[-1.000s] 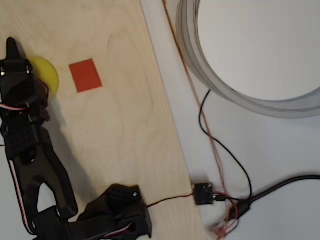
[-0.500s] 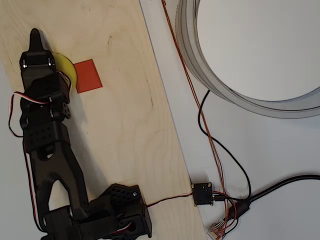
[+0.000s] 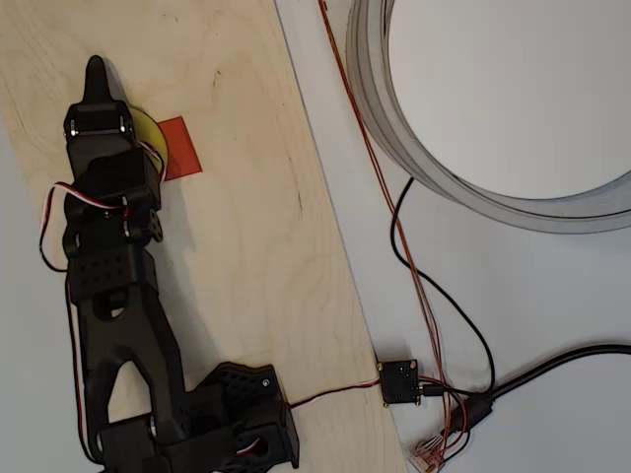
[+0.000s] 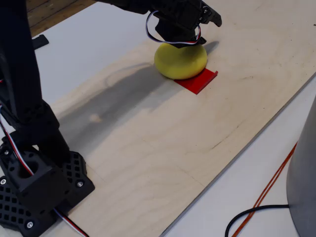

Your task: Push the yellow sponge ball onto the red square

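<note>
Nudging the soft, light, matte yellow foam ball (image 4: 180, 61) sideways onto the thin flat orange-red square patch (image 4: 198, 81), black two-finger gripper (image 4: 200, 15) seemingly pressing its squashy top, fingers part open.

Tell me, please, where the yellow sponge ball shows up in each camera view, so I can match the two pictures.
Overhead view: the yellow sponge ball peeks out at upper left, mostly hidden under the black end effector, its right edge overlapping the red square.
Fixed view: the ball sits at top centre, directly beneath the end effector, partly on the red square.
Shared landmark: the red square on the plywood board.
</note>
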### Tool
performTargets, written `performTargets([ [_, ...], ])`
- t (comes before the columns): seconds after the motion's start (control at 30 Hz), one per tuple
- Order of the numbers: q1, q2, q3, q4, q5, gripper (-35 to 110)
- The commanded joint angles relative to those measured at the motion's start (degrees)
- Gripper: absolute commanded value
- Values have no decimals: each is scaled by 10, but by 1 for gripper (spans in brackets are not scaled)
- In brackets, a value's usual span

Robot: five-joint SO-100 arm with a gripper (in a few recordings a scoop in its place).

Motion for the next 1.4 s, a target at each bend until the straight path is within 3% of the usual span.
performTargets([
  [0.0, 24, 38, 14, -6, -12, 16],
  [0.57, 43, 98, 54, -35, -70, 16],
  [1.07, -63, 214, 202, -14, 142, 17],
  [1.37, -95, 230, 251, -46, 183, 17],
])
